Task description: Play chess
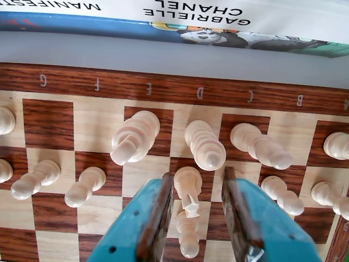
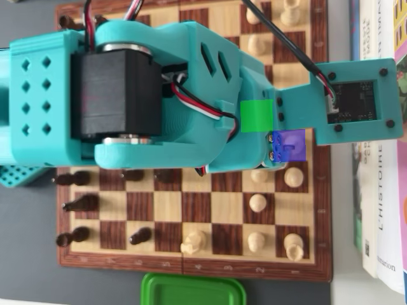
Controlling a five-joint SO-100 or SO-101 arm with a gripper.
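Observation:
The wooden chessboard point(image 1: 98, 123) fills the wrist view, its lettered border at the top. My teal gripper point(image 1: 197, 179) with brown pads is open over it. Between the jaws stands a white knight, close to the left pad and apart from the right one. A white pawn point(image 1: 188, 236) stands just behind it, also between the fingers. In the overhead view the arm point(image 2: 165, 95) hides the jaws and most of the board point(image 2: 191, 216).
More white pieces stand ahead of the jaws: tall ones point(image 1: 135, 136), point(image 1: 204, 144), point(image 1: 262, 147) and pawns point(image 1: 84, 185), point(image 1: 282, 194). Dark pieces point(image 2: 79, 203) line the board's left side overhead. Books point(image 2: 381, 210) lie right of the board, a green lid point(image 2: 194, 289) below.

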